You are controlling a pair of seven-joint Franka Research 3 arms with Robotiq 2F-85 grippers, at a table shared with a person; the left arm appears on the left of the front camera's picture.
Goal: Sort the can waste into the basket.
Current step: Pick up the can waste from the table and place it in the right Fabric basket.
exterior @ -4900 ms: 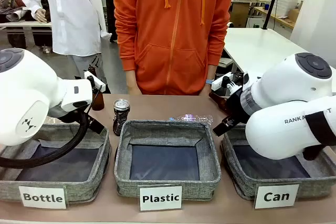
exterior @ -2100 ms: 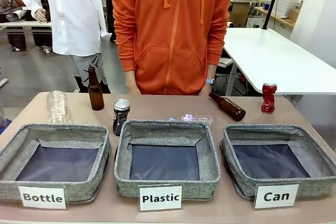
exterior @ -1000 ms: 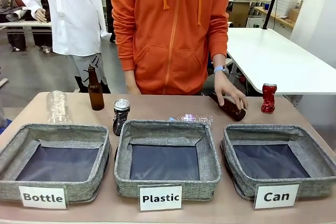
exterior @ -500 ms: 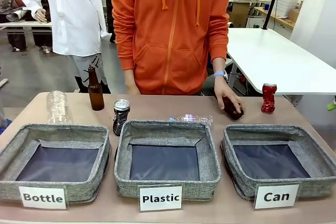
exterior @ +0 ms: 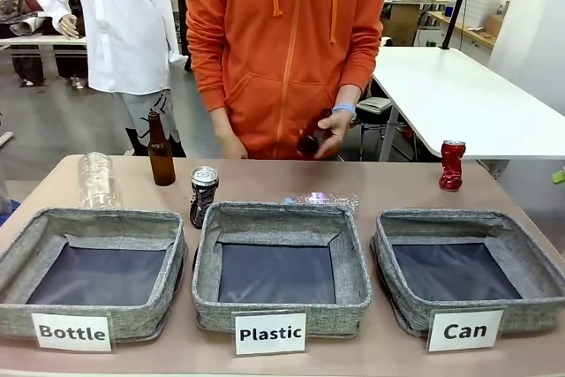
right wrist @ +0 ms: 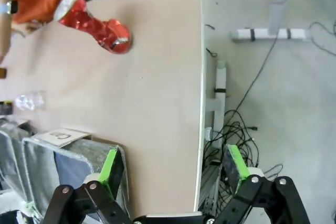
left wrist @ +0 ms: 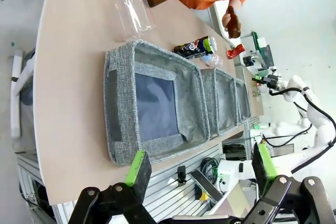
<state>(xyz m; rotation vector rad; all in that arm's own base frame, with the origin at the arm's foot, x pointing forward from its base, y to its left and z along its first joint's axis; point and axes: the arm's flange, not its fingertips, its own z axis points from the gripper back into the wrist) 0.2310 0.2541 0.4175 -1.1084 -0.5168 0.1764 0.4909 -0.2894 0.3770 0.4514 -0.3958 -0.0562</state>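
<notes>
Resting on desk point(exterior: 397, 187): the red can point(exterior: 452, 166) is standing upright near the far right corner. The dark can point(exterior: 204, 197) is standing upright just beside the far left corner of the Plastic basket point(exterior: 281, 211).
Can basket point(exterior: 441, 215): it is sitting at the right end of a row of three grey baskets along the near edge, with its dark lining showing. The red can is standing beyond its far rim, apart from it.
Other baskets: the Plastic basket is sitting in the middle and the Bottle basket point(exterior: 97, 216) at the left.
Person: a person in an orange hoodie is standing at the far side. One hand point(exterior: 331, 130) is gripping the held bottle point(exterior: 311, 140), a brown one, above the desk in front of the torso.
Other items: a brown bottle point(exterior: 160, 152) is standing upright and a clear bottle point(exterior: 95, 180) is lying beyond the Bottle basket. A crushed bottle point(exterior: 320, 200) is lying at the far rim of the Plastic basket.
Left gripper point(left wrist: 200, 160): its fingers are spreading wide and pinching nothing. It is hanging off the desk's left end, looking along the row of baskets.
Right gripper point(right wrist: 173, 162): its fingers are spreading wide and pinching nothing. It is hanging at the desk's right edge, partly over the floor, with the red can well ahead of it.
</notes>
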